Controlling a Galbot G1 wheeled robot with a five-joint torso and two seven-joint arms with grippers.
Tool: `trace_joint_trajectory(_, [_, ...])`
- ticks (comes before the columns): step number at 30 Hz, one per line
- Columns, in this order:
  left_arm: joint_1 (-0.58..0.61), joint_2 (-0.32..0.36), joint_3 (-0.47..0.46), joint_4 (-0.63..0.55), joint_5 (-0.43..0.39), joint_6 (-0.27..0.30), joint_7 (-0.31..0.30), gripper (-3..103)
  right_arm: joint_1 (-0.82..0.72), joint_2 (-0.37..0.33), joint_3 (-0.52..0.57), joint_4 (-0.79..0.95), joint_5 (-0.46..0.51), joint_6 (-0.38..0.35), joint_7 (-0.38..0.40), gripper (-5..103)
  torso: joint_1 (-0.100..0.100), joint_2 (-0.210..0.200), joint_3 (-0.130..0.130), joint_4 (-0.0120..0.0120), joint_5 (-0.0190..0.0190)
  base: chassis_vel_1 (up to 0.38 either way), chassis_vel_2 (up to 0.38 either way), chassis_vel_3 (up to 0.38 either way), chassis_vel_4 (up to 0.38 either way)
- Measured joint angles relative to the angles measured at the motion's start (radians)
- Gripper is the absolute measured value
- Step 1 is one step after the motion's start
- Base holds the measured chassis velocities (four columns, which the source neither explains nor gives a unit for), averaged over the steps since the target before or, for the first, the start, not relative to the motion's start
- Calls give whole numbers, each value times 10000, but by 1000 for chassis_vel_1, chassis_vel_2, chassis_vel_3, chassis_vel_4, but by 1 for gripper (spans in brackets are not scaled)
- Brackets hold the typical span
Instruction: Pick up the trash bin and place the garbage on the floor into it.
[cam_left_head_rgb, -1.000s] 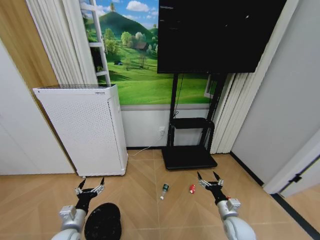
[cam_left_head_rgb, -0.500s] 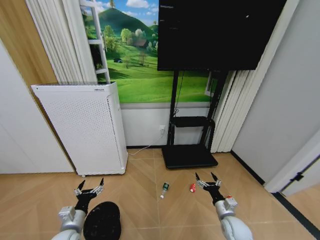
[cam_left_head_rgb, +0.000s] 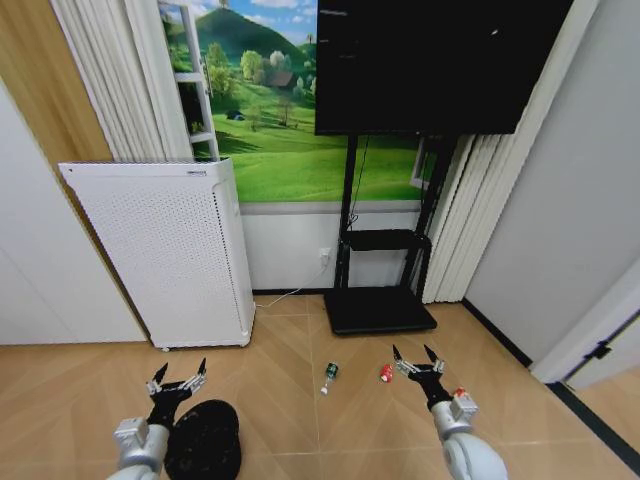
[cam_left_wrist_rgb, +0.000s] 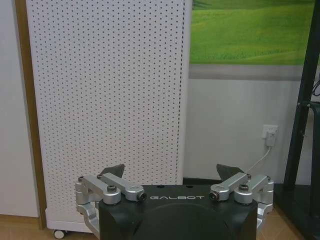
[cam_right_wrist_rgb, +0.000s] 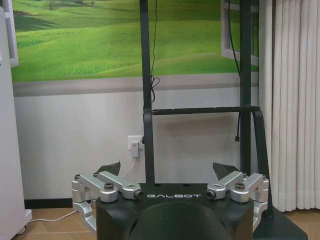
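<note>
The bin (cam_left_head_rgb: 203, 440) sits on the wood floor just beside the left gripper (cam_left_head_rgb: 177, 378), which hangs low with its fingers spread apart, facing the white perforated appliance (cam_left_wrist_rgb: 105, 100). The right gripper (cam_left_head_rgb: 420, 358) is likewise spread wide (nothing between the tips), held just beside the red can (cam_left_head_rgb: 385, 374). The bottle (cam_left_head_rgb: 328, 377) lies near the can, between the two arms, in front of the TV stand (cam_left_head_rgb: 378, 310).
</note>
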Motion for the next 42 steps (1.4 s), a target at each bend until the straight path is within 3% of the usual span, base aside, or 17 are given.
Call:
trace_joint_trajectory(15, [67, 21, -54, -123, 80, 56, 15, 100, -218, -110, 2, 93, 321, 131, 43, 100, -245, -633, -387, 0, 0, 0, 0, 0, 0])
trace_joint_trajectory(42, [-20, 160, -25, 40, 52, 90, 49, 100, 46, -30, -58, -188, 51, -2, 62, 100, -619, -1755, -1136, 0, 0, 0, 0, 0, 0])
